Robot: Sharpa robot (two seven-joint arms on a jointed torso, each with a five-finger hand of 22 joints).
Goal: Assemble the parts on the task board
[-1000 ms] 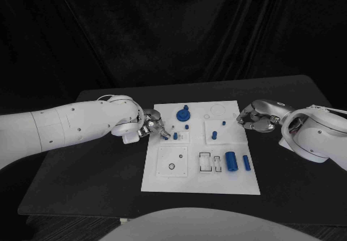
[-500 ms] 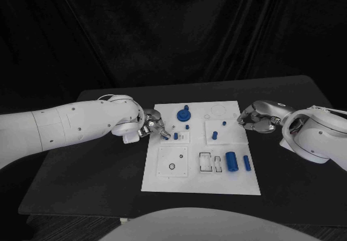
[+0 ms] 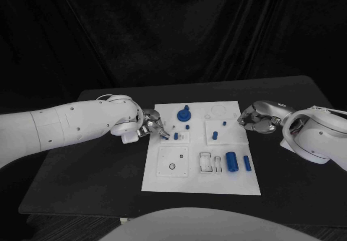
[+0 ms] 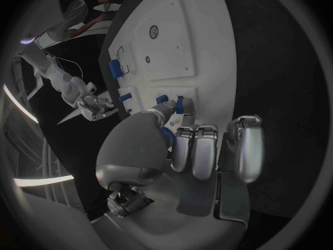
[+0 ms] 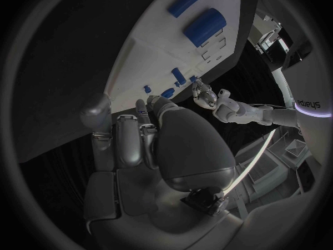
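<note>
We are looking down at a black tabletop (image 3: 87,170) with the white task board (image 3: 199,181) lying in its middle. Several blue parts are sitting on the board: a round disc-shaped part (image 3: 184,115) near the far edge, small pegs (image 3: 214,134) around the board's middle, and a large cylinder (image 3: 231,161) with a thinner cylinder (image 3: 246,162) beside it, both lying flat near the right edge. These two loose cylinders suggest to us that much of the assembly is not yet done, while the disc and pegs appear to be standing in place, though we cannot confirm how firmly they are seated.

The left robot hand (image 3: 153,126) is hovering at the board's left edge, fingers curled close together near a small blue peg (image 4: 179,104). In the left wrist view its fingertips are reaching towards that peg, but we cannot tell whether it is holding anything.

The right robot hand (image 3: 254,118) is waiting just beside the board's right edge, fingers curled inward with nothing visible in them.

We are judging the task as partly done at most, with the lying cylinders and open recesses remaining.
</note>
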